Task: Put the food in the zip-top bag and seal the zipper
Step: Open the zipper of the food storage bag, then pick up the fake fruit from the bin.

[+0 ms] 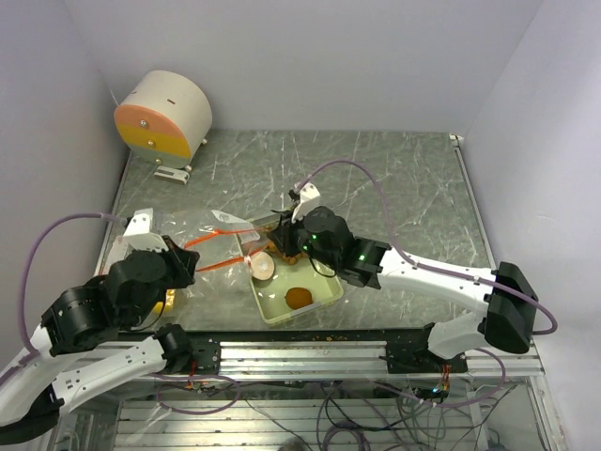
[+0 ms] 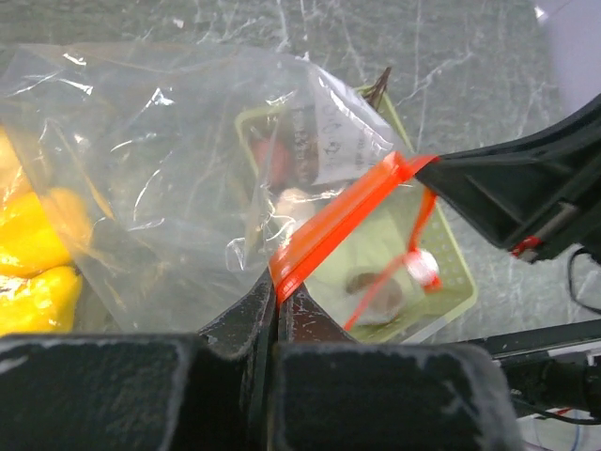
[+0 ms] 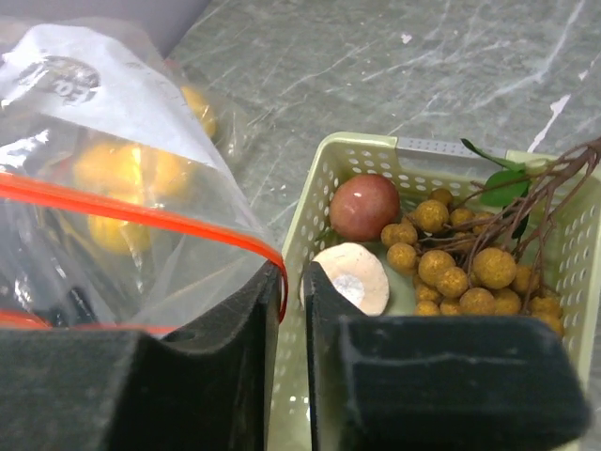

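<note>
The clear zip-top bag [image 1: 221,240] lies left of the pale green tray [image 1: 324,299], its orange zipper [image 2: 343,211] stretched between both grippers. My left gripper [image 2: 278,299] is shut on the zipper's near end. My right gripper [image 3: 291,282] stands narrowly open, the zipper's other end [image 3: 141,214] curling against its left finger. Yellow fruits [image 3: 122,174] sit outside the bag, also showing in the left wrist view [image 2: 33,254]. In the tray lie a reddish apple [image 3: 364,206], a pale pear [image 3: 352,275], brown berries [image 3: 470,268] and an orange fruit [image 1: 300,298].
A round cream and orange device [image 1: 164,115] stands at the back left against the wall. A metal rail [image 1: 300,352] runs along the table's near edge, close to the tray. White walls close in both sides.
</note>
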You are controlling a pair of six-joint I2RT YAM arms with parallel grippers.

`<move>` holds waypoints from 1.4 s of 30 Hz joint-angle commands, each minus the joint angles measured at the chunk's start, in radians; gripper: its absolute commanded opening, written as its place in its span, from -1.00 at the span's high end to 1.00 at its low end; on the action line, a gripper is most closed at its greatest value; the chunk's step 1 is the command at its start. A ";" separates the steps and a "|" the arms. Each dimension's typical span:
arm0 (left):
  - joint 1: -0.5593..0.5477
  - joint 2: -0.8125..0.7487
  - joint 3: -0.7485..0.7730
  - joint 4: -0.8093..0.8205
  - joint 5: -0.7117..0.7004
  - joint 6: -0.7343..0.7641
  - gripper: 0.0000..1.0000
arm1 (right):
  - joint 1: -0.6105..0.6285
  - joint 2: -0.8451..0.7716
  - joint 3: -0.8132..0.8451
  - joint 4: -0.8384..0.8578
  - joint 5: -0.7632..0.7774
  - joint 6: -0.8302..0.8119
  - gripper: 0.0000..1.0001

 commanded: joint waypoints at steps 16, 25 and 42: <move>0.004 0.101 -0.173 0.097 -0.088 -0.041 0.86 | -0.126 -0.222 -0.092 0.038 -0.111 -0.045 -0.45; 0.004 0.049 -0.163 0.071 -0.111 -0.048 0.86 | -0.283 -0.006 0.015 -0.142 -0.038 0.037 -0.35; 0.004 0.015 -0.159 0.053 -0.090 -0.046 0.86 | -0.299 0.349 0.174 -0.066 -0.071 -0.016 -0.30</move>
